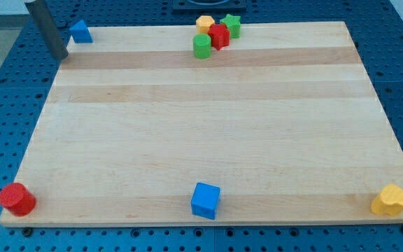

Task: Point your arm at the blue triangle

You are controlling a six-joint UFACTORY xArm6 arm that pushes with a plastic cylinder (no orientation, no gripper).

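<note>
The blue triangle (81, 31) sits at the board's top left corner. My tip (61, 55) is at the board's left edge, just below and to the left of the blue triangle, a small gap apart from it. The dark rod rises from the tip toward the view's top left.
A green cylinder (201, 46), a red block (219, 36), a yellow block (205, 24) and a green star (231, 25) cluster at the top middle. A blue cube (206, 200) lies at the bottom middle, a red cylinder (17, 199) at the bottom left, a yellow heart (391, 200) at the bottom right.
</note>
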